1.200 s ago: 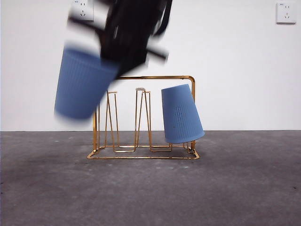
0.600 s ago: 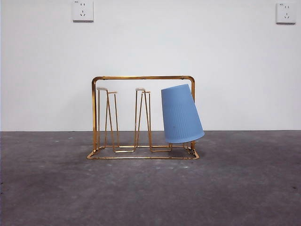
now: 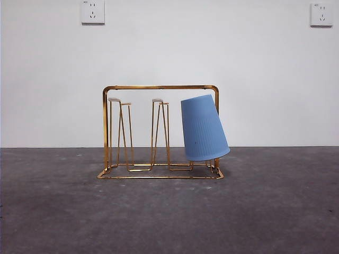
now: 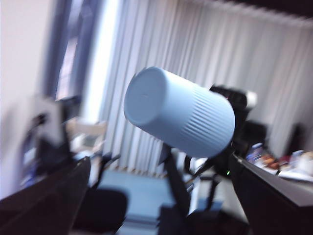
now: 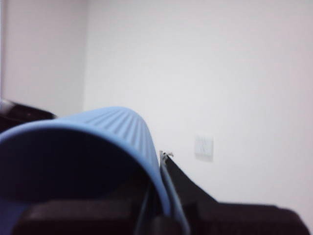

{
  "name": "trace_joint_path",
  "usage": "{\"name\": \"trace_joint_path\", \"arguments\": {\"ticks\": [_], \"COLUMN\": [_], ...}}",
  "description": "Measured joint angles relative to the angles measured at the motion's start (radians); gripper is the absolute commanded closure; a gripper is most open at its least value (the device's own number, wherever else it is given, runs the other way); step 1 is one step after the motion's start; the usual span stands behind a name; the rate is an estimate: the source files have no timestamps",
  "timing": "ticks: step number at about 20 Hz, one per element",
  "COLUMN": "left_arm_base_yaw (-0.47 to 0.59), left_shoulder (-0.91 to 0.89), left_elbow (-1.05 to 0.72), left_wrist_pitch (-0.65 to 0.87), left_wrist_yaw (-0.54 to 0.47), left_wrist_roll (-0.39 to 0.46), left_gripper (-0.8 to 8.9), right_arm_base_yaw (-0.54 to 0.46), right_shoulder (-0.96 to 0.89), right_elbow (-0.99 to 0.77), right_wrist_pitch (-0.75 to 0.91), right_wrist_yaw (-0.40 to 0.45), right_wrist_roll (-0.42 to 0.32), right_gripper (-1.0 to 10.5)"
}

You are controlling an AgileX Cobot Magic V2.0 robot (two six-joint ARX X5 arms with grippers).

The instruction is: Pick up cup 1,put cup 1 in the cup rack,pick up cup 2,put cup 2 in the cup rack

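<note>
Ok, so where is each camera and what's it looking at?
Front: low at table height, facing the cup rack and hung cup; no arm shows.
Left wrist: aimed into the room at the held cup; own jaws open.
Right wrist: the right gripper grips that cup, wall behind.
Both wrist views share the held cup.

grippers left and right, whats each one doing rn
Left gripper: open, empty.
Right gripper: shut on a blue cup, lifted out of the front view.

Ribbed blue cup [image 3: 204,128], gold rack [image 3: 159,88]
</note>
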Motion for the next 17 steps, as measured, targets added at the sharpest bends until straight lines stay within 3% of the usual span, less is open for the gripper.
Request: {"name": "trace_joint_path", "arguments": {"ticks": [5, 10, 14, 17], "left_arm_base_yaw": [0.000, -0.003, -0.020, -0.039], "left_shoulder": [0.108, 0.219, 0.288, 0.315], "left_elbow": [0.000, 0.000, 0.000, 0.000], "left_wrist_pitch": [0.342, 0.676, 0.855, 0.916], "left_wrist_yaw": [0.096, 0.122, 0.117, 0.114], "left_wrist_roll": [-0.158, -0.354, -0.463, -0.499], "left_gripper": [3.33, 3.33, 3.33, 3.32], "right_arm_base_yaw": [0.000, 0.002, 0.003, 0.003], "right_shoulder": [-0.041, -0.033, 0.003, 0.041], "right_elbow": [0.000, 0.000, 0.000, 0.000], "right_wrist_pitch": [0.074, 0.130, 0.161, 0.196], "right_wrist_yaw": [-0.069, -0.109, -0.123, -0.142], "right_wrist_roll": [-0.043, -0.070, -0.082, -0.087], "right_gripper": [9.6, 9.6, 9.6, 9.6]}}
